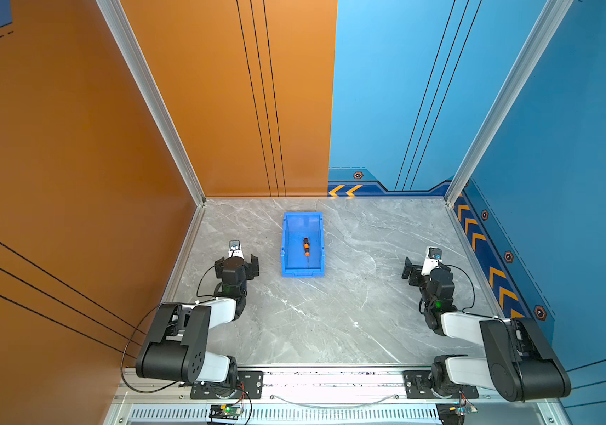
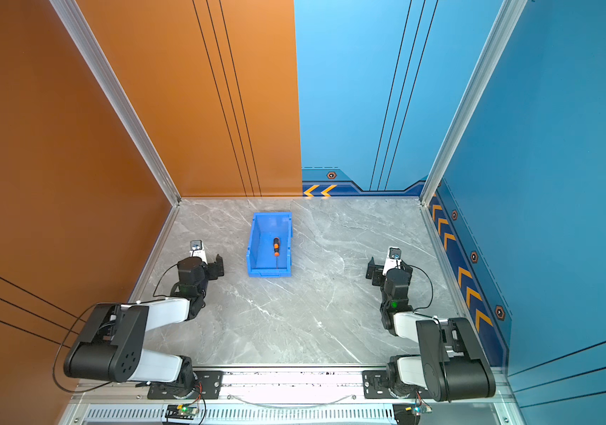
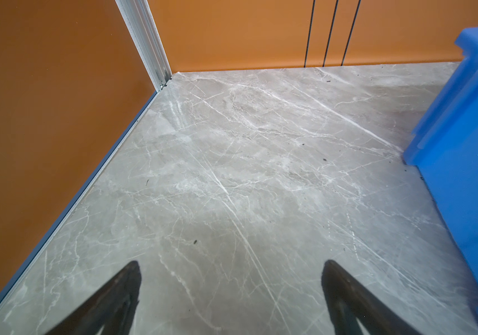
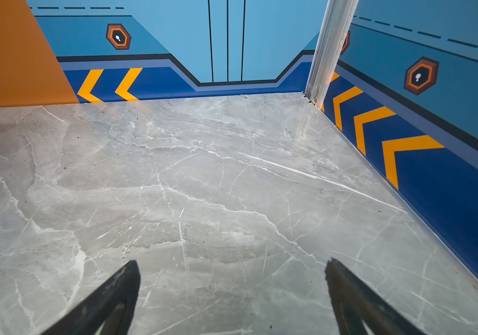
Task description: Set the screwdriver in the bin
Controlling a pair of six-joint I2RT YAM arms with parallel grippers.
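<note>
**Screwdriver in bin; task judged complete.**

In both top views the screwdriver (image 1: 306,247) lies flat on the floor of the bin (image 1: 284,244). Its handle points toward the far end and its shaft toward the lower, lipped end. No part of it overhangs a wall. Left jaws: spread wide and empty, above bare bench (image 3: 232,174), near the bin's left wall but not touching it. Right jaws: spread wide and empty, well apart from the bin on the right side of the bench. Nothing else lies on the bench. Judgement: the 1 required placement appears done. At most, the 2 arms need parking.
</note>
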